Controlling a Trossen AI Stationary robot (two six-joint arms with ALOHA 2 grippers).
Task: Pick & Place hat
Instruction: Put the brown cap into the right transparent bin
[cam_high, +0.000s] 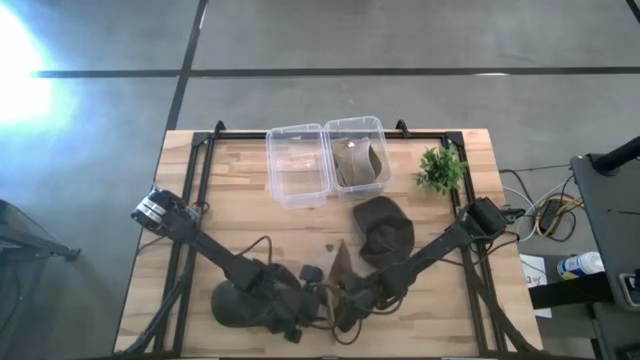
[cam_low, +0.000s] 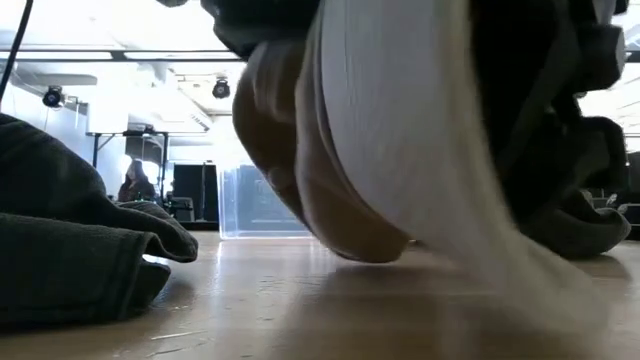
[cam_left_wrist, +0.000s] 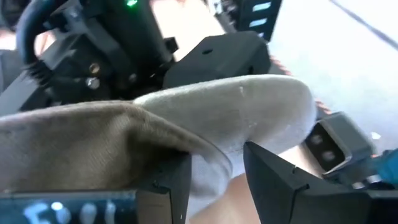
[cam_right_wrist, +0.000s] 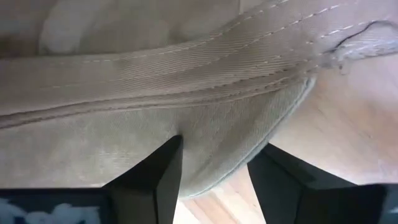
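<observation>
A tan hat stands on edge near the table's near edge, between my two grippers. In the low view the tan hat fills the frame, its pale inside facing the camera and its lowest part on the wood. My left gripper reaches it from the left and my right gripper from the right. Both are part open at it. Its rim runs between the fingers in the left wrist view and the right wrist view. My left gripper holds its two fingers part open at the tan hat's pale rim, coming level from the table's left. The hat stands tilted, its low part on the table. My right gripper holds its fingers part open at the hat's stitched edge, from the table's right.
A dark hat lies under the left arm near the near edge, and another dark hat lies under the right arm. Two clear bins stand at the far edge; the right bin holds a tan hat. A small plant stands beside them.
</observation>
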